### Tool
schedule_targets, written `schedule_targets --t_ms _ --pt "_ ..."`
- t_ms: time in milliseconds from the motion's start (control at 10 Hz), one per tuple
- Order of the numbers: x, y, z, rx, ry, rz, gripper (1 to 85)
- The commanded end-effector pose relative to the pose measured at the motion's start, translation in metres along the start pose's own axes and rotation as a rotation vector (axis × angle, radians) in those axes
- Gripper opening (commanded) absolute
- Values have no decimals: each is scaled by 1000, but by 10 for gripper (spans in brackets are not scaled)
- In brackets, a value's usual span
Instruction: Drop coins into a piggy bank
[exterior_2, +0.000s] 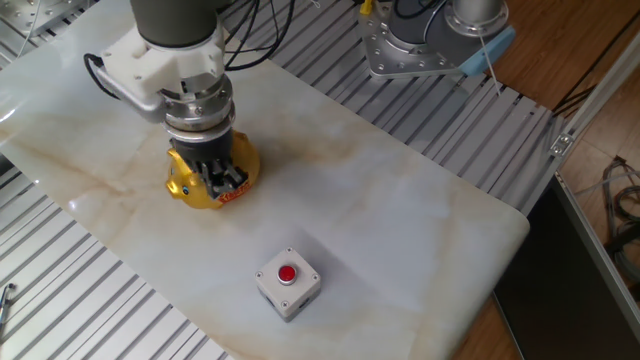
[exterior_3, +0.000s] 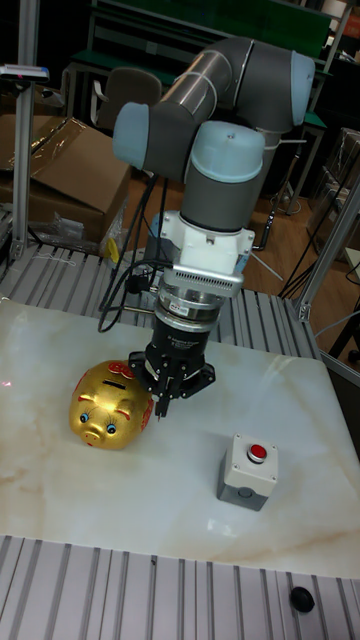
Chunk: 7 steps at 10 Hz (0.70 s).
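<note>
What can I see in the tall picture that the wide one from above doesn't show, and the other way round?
Only the tall fixed view shows the dark slot on the piggy bank's back and cardboard boxes behind the table.

Only the fixed view shows the robot's metal base at the far edge and the wooden floor to the right.

Both show the end effector pointing down by the gold pig, the white box with its red button, and the marble tabletop. Neither shows a coin.
</note>
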<state>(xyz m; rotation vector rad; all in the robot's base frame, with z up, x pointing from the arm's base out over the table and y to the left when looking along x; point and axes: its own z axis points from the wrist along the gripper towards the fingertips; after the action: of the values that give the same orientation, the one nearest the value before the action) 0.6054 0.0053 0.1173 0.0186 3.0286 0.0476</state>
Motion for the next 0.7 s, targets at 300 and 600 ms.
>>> schedule_targets --t_ms 300,600 --pt "38 -7 -26 12 98 -203 10" --pt "48 -30 -40 78 123 -349 10"
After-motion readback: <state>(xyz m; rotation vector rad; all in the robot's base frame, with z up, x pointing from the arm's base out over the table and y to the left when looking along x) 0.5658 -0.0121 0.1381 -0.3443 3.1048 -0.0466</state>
